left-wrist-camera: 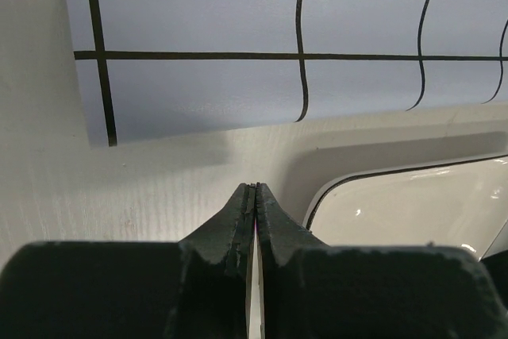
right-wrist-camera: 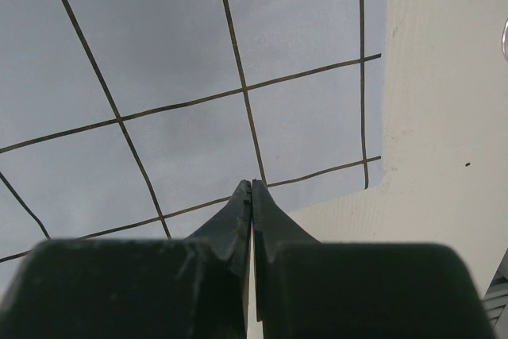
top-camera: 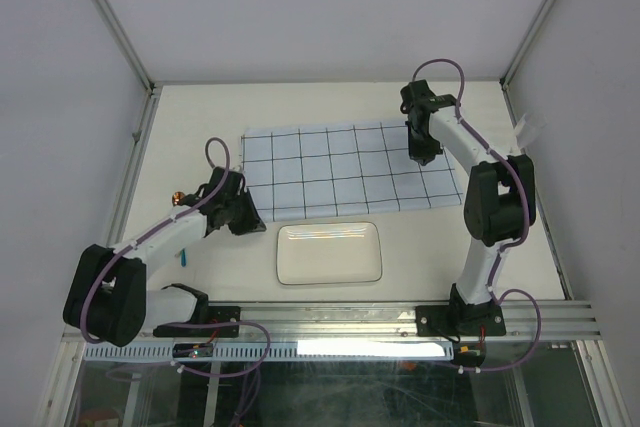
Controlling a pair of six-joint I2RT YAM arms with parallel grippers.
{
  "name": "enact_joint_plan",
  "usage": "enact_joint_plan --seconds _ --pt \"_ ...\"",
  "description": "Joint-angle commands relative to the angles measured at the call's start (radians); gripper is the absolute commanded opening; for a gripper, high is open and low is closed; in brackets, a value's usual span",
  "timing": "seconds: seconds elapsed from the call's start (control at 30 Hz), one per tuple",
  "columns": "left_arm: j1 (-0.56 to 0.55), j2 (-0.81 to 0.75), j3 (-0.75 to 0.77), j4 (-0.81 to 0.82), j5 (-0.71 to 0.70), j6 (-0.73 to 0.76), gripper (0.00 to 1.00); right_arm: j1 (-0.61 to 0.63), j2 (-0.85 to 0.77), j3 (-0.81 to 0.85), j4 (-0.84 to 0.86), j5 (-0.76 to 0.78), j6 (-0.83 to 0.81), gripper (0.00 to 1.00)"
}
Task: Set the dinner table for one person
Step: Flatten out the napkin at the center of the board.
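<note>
I am looking at the dinner table (top-camera: 200, 137) filling the whole workspace, rails along its edges; I am judging it stiff, heavy, fixed, matte and not slippery; there is nothing on it to grip, it is only bearing things. I am reading the grid cloth (top-camera: 340, 172), lying flat at the far middle, as soft, thin and light, best pinched at a corner or edge; the white plate (top-camera: 329, 253) sitting just near of it looks hard, glossy, probably slippery and breakable, so I would be taking it by the rim. The left gripper (left-wrist-camera: 255, 188) is showing fingers pressed together on nothing, tips over bare table between the cloth's near left corner and the plate's left end; the right gripper (right-wrist-camera: 252, 184) is likewise pressed together over the cloth's right part, and I cannot tell if it is touching the fabric. The top view is giving me the full layout plus two small items at the left, too small to name; the wrist views are giving me the closed tips and the plate's rounded corner close up, which the top view is not resolving.
</note>
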Motion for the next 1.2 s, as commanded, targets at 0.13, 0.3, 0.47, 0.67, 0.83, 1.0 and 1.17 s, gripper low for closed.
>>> enact_joint_plan --seconds 0.13,0.3,0.47,0.67,0.83,1.0,1.17 --pt "-0.008 0.066 0.001 0.076 -0.054 -0.012 0.04 0.010 -0.006 0.015 0.033 0.015 -0.001 0.00" --pt "-0.008 0.131 0.004 0.088 -0.086 -0.001 0.04 0.010 -0.004 0.015 0.033 0.017 -0.004 0.00" --pt "-0.007 0.166 0.026 0.075 -0.152 0.018 0.03 0.011 -0.001 0.010 0.035 0.018 -0.006 0.00" --pt "-0.008 0.214 0.065 0.035 -0.215 0.040 0.03 0.013 0.000 0.010 0.035 0.025 -0.008 0.00" --pt "-0.007 0.215 0.088 -0.015 -0.282 0.041 0.02 0.012 0.006 0.017 0.034 0.023 -0.008 0.00" --pt "-0.002 0.220 0.106 -0.052 -0.345 0.040 0.03 0.012 0.008 0.016 0.032 0.023 -0.009 0.00" --pt "0.001 0.226 0.123 -0.072 -0.337 0.037 0.02 0.012 0.008 0.017 0.030 0.031 -0.013 0.00"
